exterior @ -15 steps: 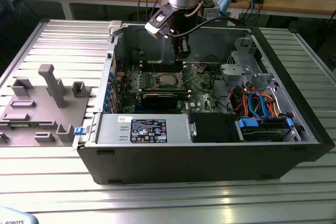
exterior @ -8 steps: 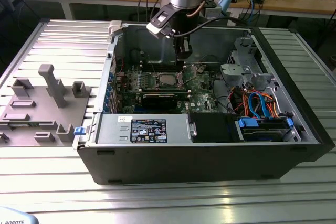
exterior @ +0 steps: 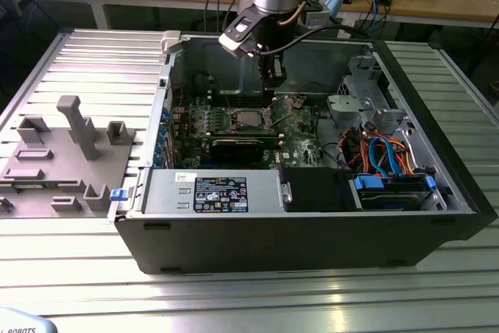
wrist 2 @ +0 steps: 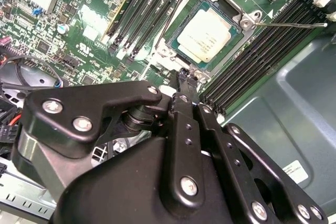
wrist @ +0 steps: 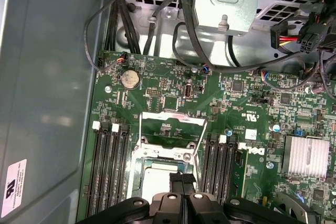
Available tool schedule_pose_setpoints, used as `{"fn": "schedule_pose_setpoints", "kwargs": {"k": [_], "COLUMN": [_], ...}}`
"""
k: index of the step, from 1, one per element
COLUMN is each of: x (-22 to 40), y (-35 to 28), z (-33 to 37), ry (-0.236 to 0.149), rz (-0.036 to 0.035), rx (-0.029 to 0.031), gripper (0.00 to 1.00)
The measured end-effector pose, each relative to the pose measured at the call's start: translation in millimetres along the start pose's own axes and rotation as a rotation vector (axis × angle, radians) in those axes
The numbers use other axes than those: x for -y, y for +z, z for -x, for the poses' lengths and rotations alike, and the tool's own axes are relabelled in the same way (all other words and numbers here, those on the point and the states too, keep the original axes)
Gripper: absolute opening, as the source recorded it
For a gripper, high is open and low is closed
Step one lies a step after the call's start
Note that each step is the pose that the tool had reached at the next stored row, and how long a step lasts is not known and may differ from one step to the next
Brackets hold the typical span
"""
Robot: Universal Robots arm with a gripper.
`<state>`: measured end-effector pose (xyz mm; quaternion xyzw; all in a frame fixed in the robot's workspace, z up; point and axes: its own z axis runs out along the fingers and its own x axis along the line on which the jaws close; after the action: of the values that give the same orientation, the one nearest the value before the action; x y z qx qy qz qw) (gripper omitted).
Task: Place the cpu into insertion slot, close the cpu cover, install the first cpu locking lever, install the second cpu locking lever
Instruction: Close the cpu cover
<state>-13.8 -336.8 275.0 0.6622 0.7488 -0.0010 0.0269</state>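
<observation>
Jaws pinched narrow, tips together, and I can't see anything held between them. My gripper (wrist 2: 185,74) hangs low inside the open computer case (exterior: 312,224), just above the motherboard (wrist: 236,103). In the exterior view it comes straight down by the socket area.

cpu (wrist 2: 205,35) is seated flat in the insertion slot (wrist 2: 235,18), silvery top up, square with the rim. In the first wrist view my fingertips (wrist: 181,178) overlap the chip's near edge. In the second wrist view they sit just beside the slot's corner. I can't tell whether they touch anything.

cpu cover (wrist: 173,115) is swung open and off the chip, with green board showing through its window. It's not closed yet.

locking lever (wrist 2: 289,23) is a thin metal rod that sticks out from a slot corner. It lies across the dark memory slots (wrist 2: 294,9) on that side and is not latched down. More memory slots (wrist 2: 147,9) flank the other side of the socket.
</observation>
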Motion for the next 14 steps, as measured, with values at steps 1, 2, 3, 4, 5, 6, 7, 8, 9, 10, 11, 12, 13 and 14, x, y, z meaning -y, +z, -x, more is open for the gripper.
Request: {"fn": "schedule_pose_setpoints", "kwargs": {"k": [1,2,3,4,5,6,7,8,9,10,11,12,13,14], "x": [0.0,-0.6,-1.2,-1.3,-1.4,-1.6,-1.7,-2.0,-2.3,-2.4,-2.5,-2.9,-3.1,-3.3], "y": [0.0,0.0,0.0,0.1,0.1,0.1,0.1,0.1,0.1,0.1,0.1,0.1,0.1,0.1], "z": [0.0,0.1,0.1,0.2,0.2,0.2,0.2,0.2,0.3,0.3,0.3,0.4,0.4,0.4], "ry": [0.0,0.0,0.0,0.0,0.0,0.0,0.0,0.0,0.0,0.0,0.0,0.0,0.0,0.0], "rz": [-0.0001,0.0,-0.0001,0.0,0.0,0.0,0.0,0.0,0.0,0.0,0.0,0.0,0.0,0.0], "rx": [0.0,0.0,0.0,0.0,-0.0001,0.0,0.0,0.0,0.0,0.0,0.0,0.0,0.0,0.0], "gripper": [0.11,0.11,0.11,0.11,0.11,0.11,0.11,0.11,0.11,0.11,0.11,0.11,0.11,0.11]}}
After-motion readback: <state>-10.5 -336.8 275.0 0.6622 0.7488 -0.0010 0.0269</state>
